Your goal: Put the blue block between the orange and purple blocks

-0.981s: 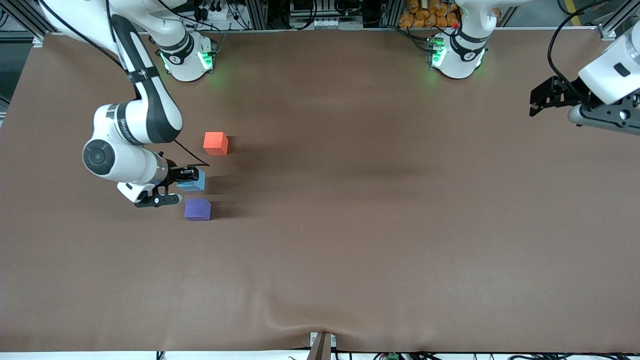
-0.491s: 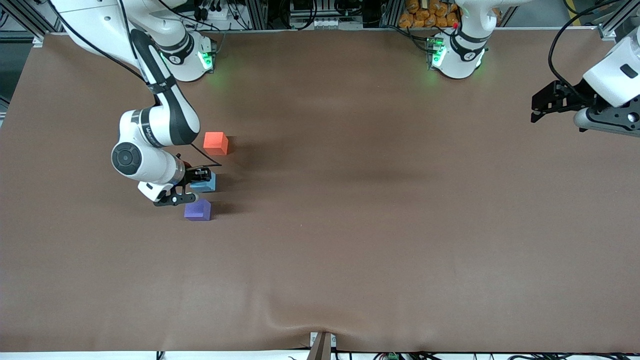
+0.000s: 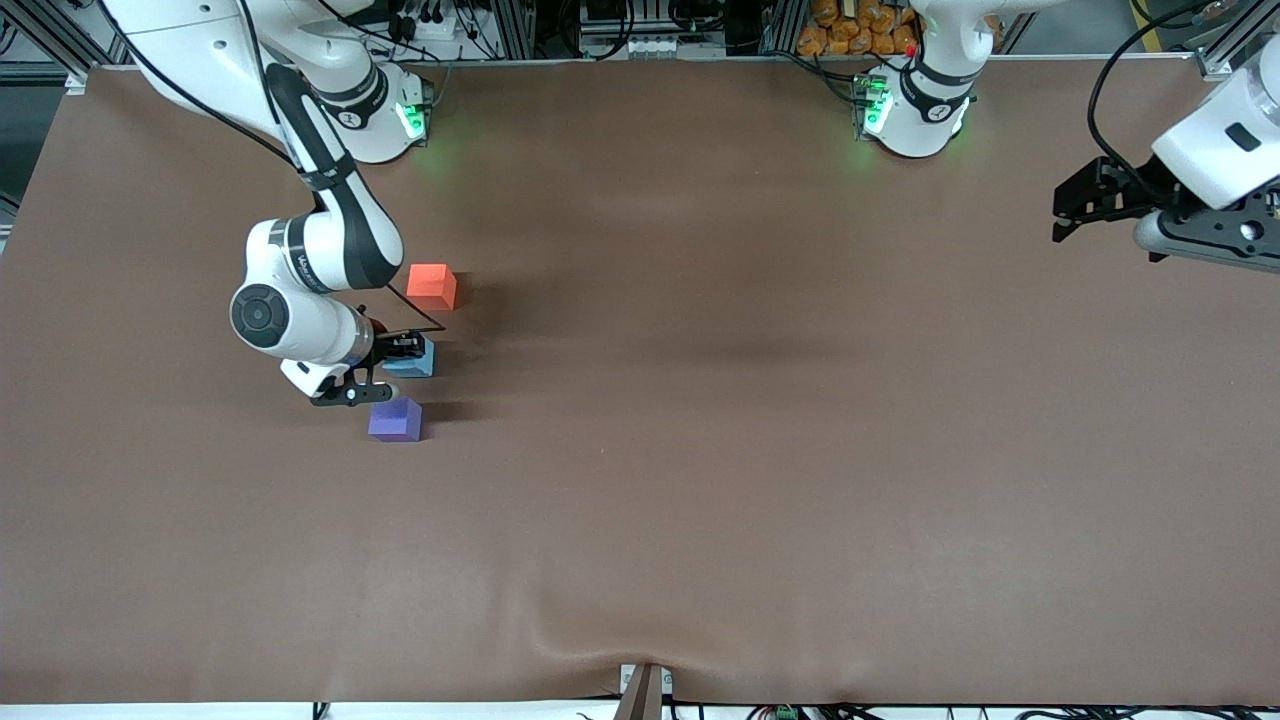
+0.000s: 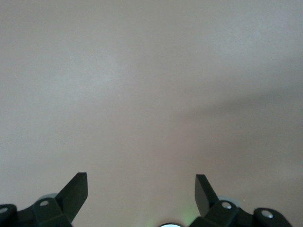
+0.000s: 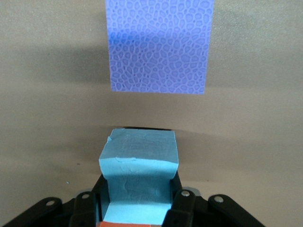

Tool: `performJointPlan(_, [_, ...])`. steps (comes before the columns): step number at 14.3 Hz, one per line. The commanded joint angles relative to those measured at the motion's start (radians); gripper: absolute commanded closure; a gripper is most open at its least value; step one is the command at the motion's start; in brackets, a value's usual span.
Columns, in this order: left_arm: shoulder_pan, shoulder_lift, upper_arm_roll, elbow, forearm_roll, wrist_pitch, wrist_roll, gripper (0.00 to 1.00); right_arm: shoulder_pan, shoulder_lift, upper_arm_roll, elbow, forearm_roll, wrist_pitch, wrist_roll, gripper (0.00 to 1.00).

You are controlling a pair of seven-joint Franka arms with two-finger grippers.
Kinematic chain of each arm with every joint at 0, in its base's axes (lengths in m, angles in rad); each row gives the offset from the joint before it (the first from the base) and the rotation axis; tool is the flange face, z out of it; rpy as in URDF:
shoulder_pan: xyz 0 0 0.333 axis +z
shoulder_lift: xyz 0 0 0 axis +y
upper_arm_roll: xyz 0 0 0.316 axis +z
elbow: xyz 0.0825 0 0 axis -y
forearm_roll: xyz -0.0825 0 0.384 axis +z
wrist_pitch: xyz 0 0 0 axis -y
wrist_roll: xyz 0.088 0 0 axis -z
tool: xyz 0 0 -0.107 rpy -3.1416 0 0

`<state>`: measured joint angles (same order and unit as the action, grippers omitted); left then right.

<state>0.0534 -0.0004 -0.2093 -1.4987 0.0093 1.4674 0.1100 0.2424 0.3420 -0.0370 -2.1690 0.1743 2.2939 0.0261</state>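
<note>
Clamping the blue block (image 5: 138,163) between its fingers, the right gripper (image 3: 400,352) holds the cube low over the table (image 3: 760,430), in the gap between the orange block (image 3: 432,285) and the purple block (image 3: 395,419). In the right wrist view the purple cube's pebbled face (image 5: 158,45) sits squarely ahead of the held one, apart from it. To finish well, I would judge the gap on both sides first: in the front view the blue cube seems closer to the purple neighbour than a true midpoint, so a small nudge toward the orange one may help. Lower it flat, release only once it rests, then lift straight up. The left gripper (image 3: 1085,200) waits with jaws spread, over the left arm's end of the table.
</note>
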Motion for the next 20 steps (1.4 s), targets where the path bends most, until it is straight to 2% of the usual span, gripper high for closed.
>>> performJointPlan(1, [0.002, -0.018, -0.015, 0.006, 0.014, -0.025, -0.016, 0.0, 0.006, 0.005, 0.003, -0.021, 0.016, 0.042, 0.011, 1.0])
performJointPlan(3, [-0.045, -0.038, 0.037, 0.006, 0.026, -0.05, -0.016, 0.0, 0.006, 0.012, 0.002, -0.02, 0.016, 0.045, 0.012, 1.0])
performJointPlan(4, [-0.085, -0.036, 0.083, 0.005, 0.041, -0.051, -0.009, 0.0, 0.005, 0.014, 0.002, -0.02, 0.016, 0.042, 0.012, 0.87])
performJointPlan(5, [-0.093, -0.036, 0.097, 0.005, 0.043, -0.051, -0.009, 0.0, 0.002, 0.015, 0.003, -0.018, 0.017, 0.039, 0.018, 0.14])
performJointPlan(6, [-0.09, -0.035, 0.099, 0.005, 0.043, -0.051, -0.01, 0.0, 0.002, 0.012, 0.003, -0.012, 0.022, 0.029, 0.032, 0.0])
performJointPlan(8, [-0.076, -0.036, 0.108, 0.005, 0.043, -0.058, -0.018, 0.0, 0.0, -0.009, 0.003, 0.061, 0.025, -0.083, 0.043, 0.0])
performJointPlan(11, [-0.076, -0.041, 0.107, 0.006, 0.043, -0.071, -0.018, 0.0, -0.023, -0.003, -0.001, 0.379, 0.042, -0.456, 0.043, 0.0])
performJointPlan(12, [-0.079, -0.039, 0.1, 0.006, 0.043, -0.071, -0.019, 0.0, -0.034, 0.0, -0.001, 0.481, 0.043, -0.543, 0.044, 0.0])
performJointPlan(14, [-0.084, -0.035, 0.097, 0.005, 0.041, -0.071, -0.023, 0.0, -0.055, -0.004, 0.002, 0.611, 0.037, -0.583, 0.04, 0.0])
performJointPlan(16, [-0.086, -0.03, 0.096, 0.002, 0.04, -0.071, -0.03, 0.0, -0.095, -0.003, 0.003, 0.784, -0.027, -0.629, 0.008, 0.0])
performJointPlan(18, [-0.087, -0.021, 0.097, 0.002, 0.04, -0.071, -0.033, 0.0, -0.152, -0.006, 0.019, 0.906, -0.061, -0.726, -0.049, 0.0])
performJointPlan(20, [-0.087, -0.02, 0.097, 0.006, 0.043, -0.068, -0.055, 0.0, -0.196, -0.023, 0.046, 0.939, -0.055, -0.83, -0.055, 0.0])
